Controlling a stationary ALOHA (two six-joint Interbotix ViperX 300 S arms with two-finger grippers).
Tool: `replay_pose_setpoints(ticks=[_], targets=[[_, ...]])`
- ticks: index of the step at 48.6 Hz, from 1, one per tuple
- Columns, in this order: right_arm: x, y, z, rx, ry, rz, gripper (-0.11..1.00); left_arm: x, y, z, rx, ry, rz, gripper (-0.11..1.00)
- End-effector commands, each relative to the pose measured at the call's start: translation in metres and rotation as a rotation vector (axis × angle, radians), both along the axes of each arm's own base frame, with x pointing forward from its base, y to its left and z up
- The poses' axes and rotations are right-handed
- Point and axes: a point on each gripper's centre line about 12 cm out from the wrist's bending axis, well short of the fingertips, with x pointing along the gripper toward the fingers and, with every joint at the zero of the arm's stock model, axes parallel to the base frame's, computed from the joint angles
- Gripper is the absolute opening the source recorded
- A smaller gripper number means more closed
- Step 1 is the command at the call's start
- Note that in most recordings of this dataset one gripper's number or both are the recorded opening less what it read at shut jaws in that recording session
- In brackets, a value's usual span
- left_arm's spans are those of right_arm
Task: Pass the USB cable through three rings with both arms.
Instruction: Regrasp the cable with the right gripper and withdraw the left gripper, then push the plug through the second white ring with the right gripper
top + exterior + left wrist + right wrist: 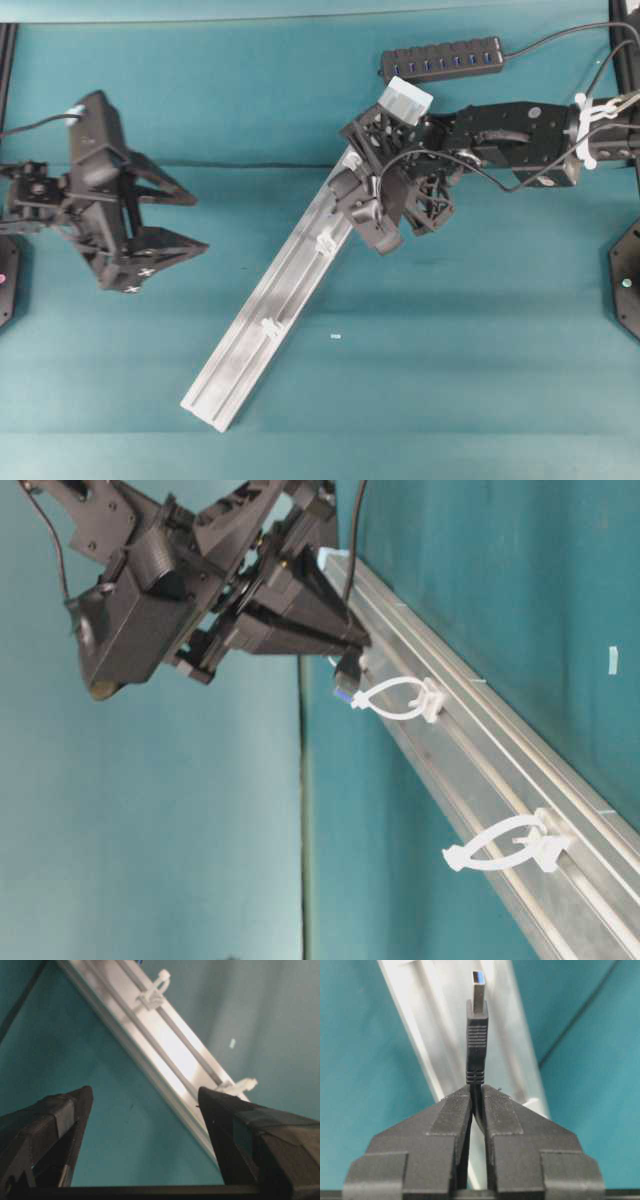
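The USB cable's plug [477,1040] sticks out past my right gripper [477,1091], which is shut on the cord just behind it. Its metal tip points along the silver rail [262,340]. In the table-level view the plug [347,670] hangs right at the open end of the nearest ring [400,698]; a second ring [505,845] stands farther down the rail. Overhead, my right gripper [352,190] is over the rail's upper end, with two rings [325,242] [270,325] showing below it. My left gripper [195,222] is open and empty, left of the rail. Its wrist view shows two rings [159,985] [240,1085].
A black multi-port hub bar [440,58] lies at the back, above the right arm. The cable's slack [480,172] loops beside the right wrist. A small white scrap [335,336] lies on the teal cloth right of the rail. Arm bases stand at both side edges.
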Motion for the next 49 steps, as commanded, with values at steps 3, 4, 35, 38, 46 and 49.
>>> replay_pose_setpoints(ticks=[3, 4, 35, 38, 46, 49], targets=[[-0.007, 0.006, -0.005, 0.013, 0.041, 0.009, 0.08, -0.006, -0.001, 0.009, 0.000, -0.040, 0.001, 0.92], [-0.006, 0.006, -0.005, 0.012, 0.038, 0.010, 0.08, -0.007, -0.001, 0.010, 0.002, -0.043, 0.000, 0.92], [0.013, 0.021, -0.002, -0.026, 0.045, 0.092, 0.08, -0.012, -0.002, 0.014, 0.002, -0.065, -0.001, 0.92], [0.014, 0.021, -0.002, -0.025, 0.054, 0.093, 0.08, -0.013, -0.002, 0.014, 0.003, -0.066, 0.001, 0.92], [0.018, 0.020, -0.001, -0.025, 0.057, 0.093, 0.08, -0.012, -0.002, 0.015, 0.003, -0.069, -0.001, 0.92], [0.021, 0.018, 0.000, -0.025, 0.056, 0.091, 0.08, -0.012, -0.002, 0.014, 0.003, -0.066, -0.001, 0.92]])
